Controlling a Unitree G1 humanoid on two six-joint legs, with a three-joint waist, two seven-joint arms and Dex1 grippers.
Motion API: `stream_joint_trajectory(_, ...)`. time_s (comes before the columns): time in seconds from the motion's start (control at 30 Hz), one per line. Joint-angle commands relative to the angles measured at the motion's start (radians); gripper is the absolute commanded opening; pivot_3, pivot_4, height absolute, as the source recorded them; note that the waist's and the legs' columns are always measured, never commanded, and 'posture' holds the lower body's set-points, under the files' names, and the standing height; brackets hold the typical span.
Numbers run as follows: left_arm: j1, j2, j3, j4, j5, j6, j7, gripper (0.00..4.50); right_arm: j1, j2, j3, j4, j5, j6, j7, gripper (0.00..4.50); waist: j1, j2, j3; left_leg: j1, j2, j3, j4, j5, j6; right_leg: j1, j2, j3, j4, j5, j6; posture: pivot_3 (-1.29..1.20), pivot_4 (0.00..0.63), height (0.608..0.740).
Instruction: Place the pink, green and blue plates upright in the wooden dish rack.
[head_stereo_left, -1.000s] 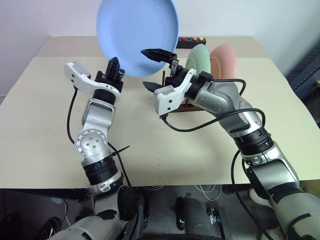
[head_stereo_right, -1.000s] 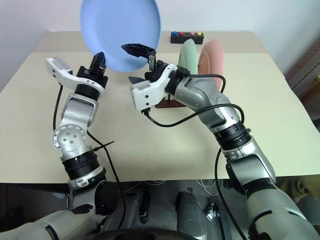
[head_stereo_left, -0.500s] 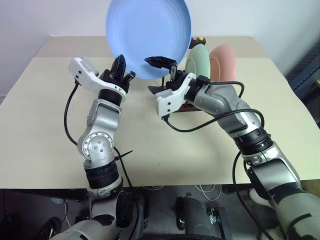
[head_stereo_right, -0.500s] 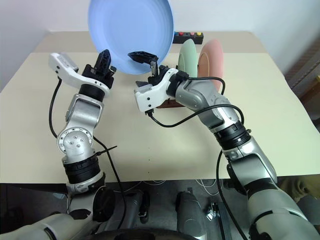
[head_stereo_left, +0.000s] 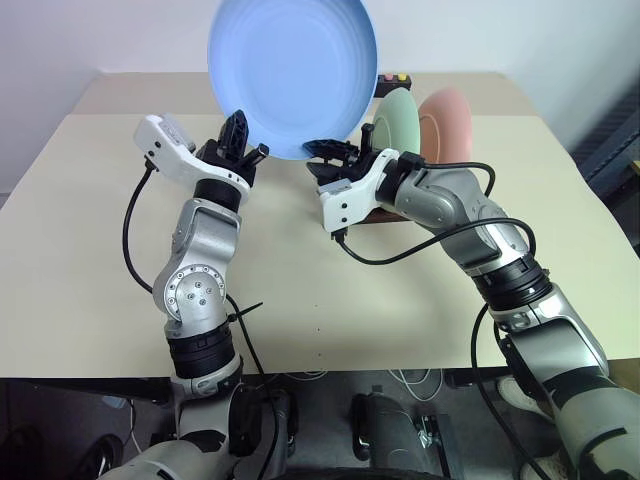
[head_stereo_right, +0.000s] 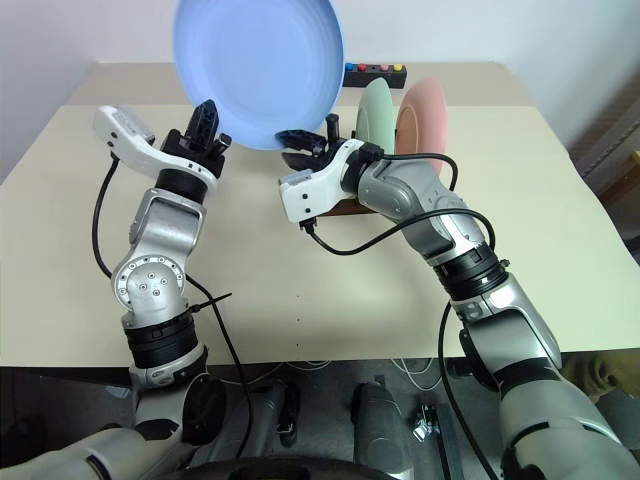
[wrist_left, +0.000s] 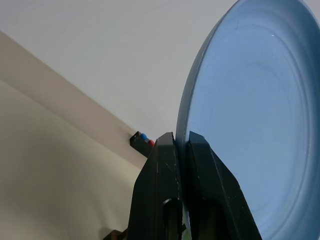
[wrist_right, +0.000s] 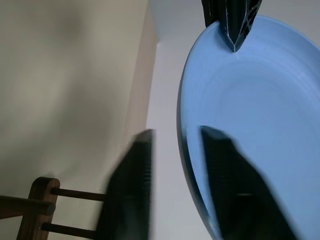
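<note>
Left jaws (wrist_left: 181, 145) pinch the smooth, round blue plate's (head_stereo_left: 292, 75) thin rim; right jaws (wrist_right: 175, 137) straddle it, narrowly parted.

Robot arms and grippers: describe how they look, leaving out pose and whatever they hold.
Both arms are silver-grey metal with black joint bands and rounded housings; loose black cables loop along each. The left gripper and right gripper each have two black tapered fingers on a white bracket-like wrist block. A round disc with small holes marks the left arm's elbow housing.
</note>
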Motion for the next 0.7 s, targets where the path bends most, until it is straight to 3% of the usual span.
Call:
stream_joint_trajectory(0.03,-0.004,0.008,-0.026,-0.048,0.007,-0.021,-0.002,0.0,-0.011,-0.003,-0.015,-0.025,0.009,-0.003,-0.006,0.06,0.0,0.0,0.0,0.0,0.0,0.0,0.0,0.0,0.0,0.0,0.0,0.0,0.0,0.0,0.0,0.0,0.15,0.735)
stream_joint_trajectory(0.33,-0.002,0.025,-0.052,-0.038,-0.043,0.033,-0.028,0.0,-0.013,0.0,-0.015,-0.026,0.008,0.003,-0.014,0.06,-0.001,0.0,0.0,0.0,0.0,0.0,0.0,0.0,0.0,0.0,0.0,0.0,0.0,0.0,0.0,0.0,0.15,0.735)
stream_joint_trajectory(0.47,-0.006,0.019,-0.027,-0.028,-0.103,0.044,-0.032,1.5,-0.012,-0.001,-0.017,-0.025,0.011,0.004,-0.015,0.0,0.001,0.0,0.0,0.0,0.0,0.0,0.0,0.0,0.0,0.0,0.0,0.0,0.0,0.0,0.0,0.0,0.15,0.735)
stream_joint_trajectory(0.67,0.053,0.109,0.008,-0.09,-0.195,0.093,-0.08,4.46,-0.028,0.002,-0.021,-0.016,0.01,0.0,-0.026,0.0,-0.006,0.0,0.0,0.0,0.0,0.0,0.0,0.0,0.0,0.0,0.0,0.0,0.0,0.0,0.0,0.0,0.15,0.735)
stream_joint_trajectory(0.7,0.083,0.139,0.032,-0.098,-0.235,0.104,-0.104,4.46,-0.036,0.002,-0.023,-0.013,0.009,-0.001,-0.029,0.0,-0.006,0.0,0.0,0.001,0.0,0.0,-0.001,0.0,0.0,0.0,0.0,0.0,0.0,0.0,0.0,0.0,0.15,0.735)
